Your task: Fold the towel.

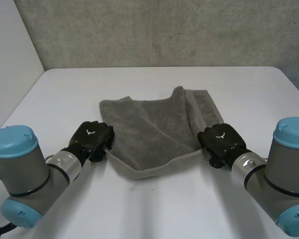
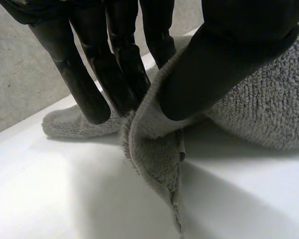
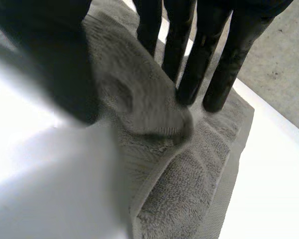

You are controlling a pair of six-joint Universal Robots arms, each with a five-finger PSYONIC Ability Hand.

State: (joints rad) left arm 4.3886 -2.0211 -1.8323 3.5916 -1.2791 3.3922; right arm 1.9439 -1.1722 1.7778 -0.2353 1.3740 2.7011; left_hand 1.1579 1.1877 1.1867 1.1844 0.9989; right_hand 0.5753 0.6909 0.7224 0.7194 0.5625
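Head view hides the fingers beneath left hand (image 1: 91,137) and right hand (image 1: 220,140); wrist views show the left pinching a towel (image 1: 149,134) corner and the right open at another.

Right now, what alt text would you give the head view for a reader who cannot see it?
A rumpled grey towel lies on a white table, pinched at its near left corner by the left hand with the right hand open at its near right corner.
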